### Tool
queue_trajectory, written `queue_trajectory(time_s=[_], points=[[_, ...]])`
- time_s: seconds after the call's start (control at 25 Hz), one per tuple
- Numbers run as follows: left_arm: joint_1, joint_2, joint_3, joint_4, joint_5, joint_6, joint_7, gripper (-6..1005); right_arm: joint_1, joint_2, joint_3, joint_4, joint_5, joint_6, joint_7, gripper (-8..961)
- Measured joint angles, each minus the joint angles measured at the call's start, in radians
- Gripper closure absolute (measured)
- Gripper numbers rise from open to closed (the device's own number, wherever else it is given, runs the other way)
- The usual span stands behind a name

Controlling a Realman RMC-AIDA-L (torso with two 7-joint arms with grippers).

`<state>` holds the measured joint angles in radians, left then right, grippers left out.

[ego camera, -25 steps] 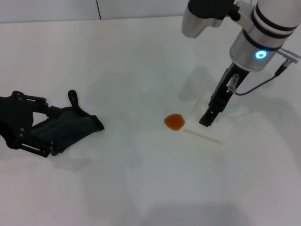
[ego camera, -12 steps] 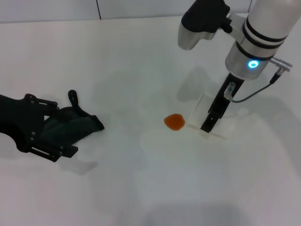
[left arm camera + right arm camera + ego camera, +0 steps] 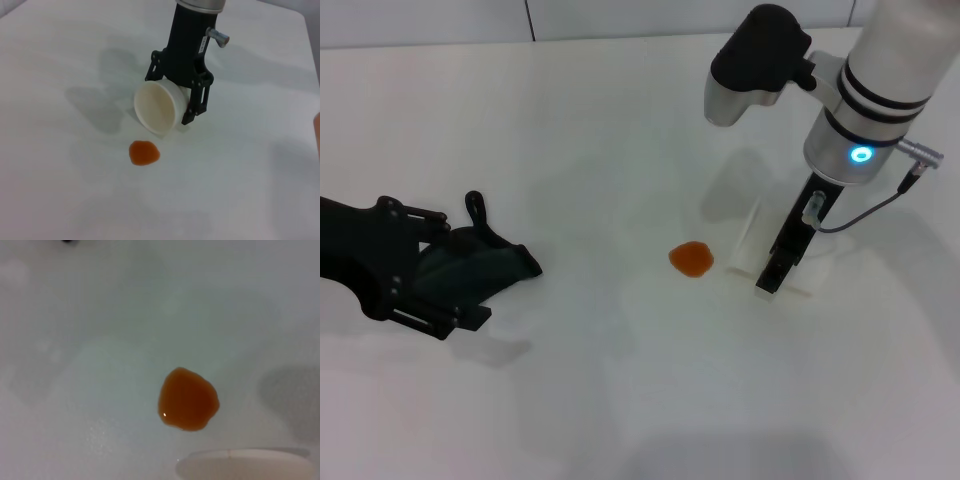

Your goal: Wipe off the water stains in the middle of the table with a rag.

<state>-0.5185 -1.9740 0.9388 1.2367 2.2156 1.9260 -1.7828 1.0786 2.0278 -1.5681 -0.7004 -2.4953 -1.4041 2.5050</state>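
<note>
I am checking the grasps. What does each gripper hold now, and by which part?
The right gripper holds the tilted white paper cup by its side wall. The left gripper is at the rag; it holds nothing.

Right end effector (image 3: 772,274) shifted cup (image 3: 157,114) rightward; left end effector (image 3: 420,285) advanced (over rag (image 3: 480,265)).

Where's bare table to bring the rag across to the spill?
Bare table runs between the rag, under the left gripper, and the orange spill; the near strip is bare too. It is crowded just right of the spill, where the right gripper holds a tipped white cup.
</note>
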Motion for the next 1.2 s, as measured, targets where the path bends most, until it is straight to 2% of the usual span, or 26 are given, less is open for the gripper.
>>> queue_trajectory(time_s=[0.44, 0.64, 0.76, 0.92, 1.2], points=[[0.010, -0.011, -0.003, 0.034, -0.001, -0.001, 0.000, 114, -0.025, 0.000, -0.029, -0.003, 0.004, 0.013, 0.000, 183], [0.022, -0.011, -0.004, 0.038, -0.001, -0.001, 0.000, 115, -0.062, -0.001, -0.023, -0.071, 0.004, -0.009, 0.001, 223], [0.029, -0.011, -0.005, 0.038, -0.001, -0.001, 0.001, 115, -0.117, -0.007, -0.012, -0.169, 0.003, -0.038, 0.007, 251], [0.031, -0.010, -0.005, 0.038, -0.002, -0.001, 0.003, 115, -0.213, -0.013, 0.055, -0.306, -0.007, -0.082, -0.002, 272], [0.038, -0.010, -0.005, 0.058, -0.003, 0.005, 0.001, 116, -0.386, -0.015, 0.274, -0.474, 0.040, -0.096, -0.126, 300]])
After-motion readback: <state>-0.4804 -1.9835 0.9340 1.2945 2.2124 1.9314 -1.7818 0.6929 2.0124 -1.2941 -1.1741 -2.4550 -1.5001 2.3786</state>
